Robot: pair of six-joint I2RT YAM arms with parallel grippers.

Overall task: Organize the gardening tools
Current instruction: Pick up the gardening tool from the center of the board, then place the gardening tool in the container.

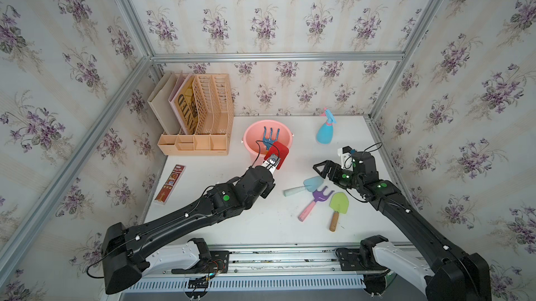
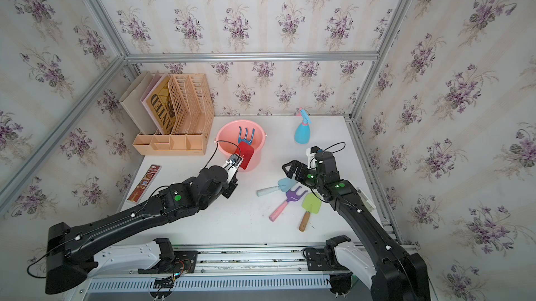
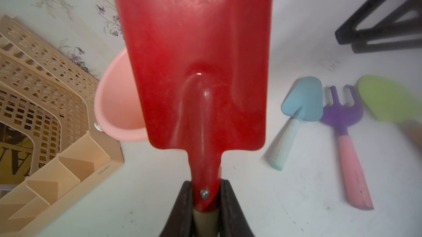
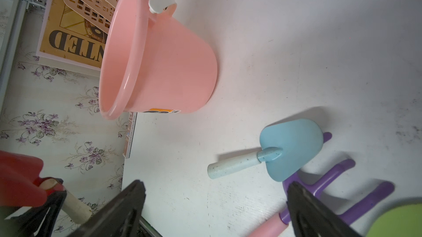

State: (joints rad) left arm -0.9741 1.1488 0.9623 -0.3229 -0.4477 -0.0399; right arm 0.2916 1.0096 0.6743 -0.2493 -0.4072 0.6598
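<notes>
Red trowel (image 1: 280, 151) is up over the near rim of the pink bucket (image 1: 251, 140), our left hand (image 1: 272, 164) clamped on its handle. The blue fork (image 1: 269, 139) already stands inside. Our right hand (image 1: 319, 169) hangs wide and empty above the light-blue trowel (image 1: 311, 183). That one, the purple fork (image 1: 320, 195), green trowel (image 1: 339, 203) and spray bottle (image 1: 324, 133) wait on the tabletop (image 1: 261, 221).

White table (image 1: 261, 227), pink bucket (image 1: 250, 148), beige organizer (image 1: 191, 150), spray bottle (image 1: 324, 133), light-blue trowel (image 1: 311, 183), purple fork (image 1: 320, 195), green trowel (image 1: 339, 202), flat box (image 1: 171, 183)
</notes>
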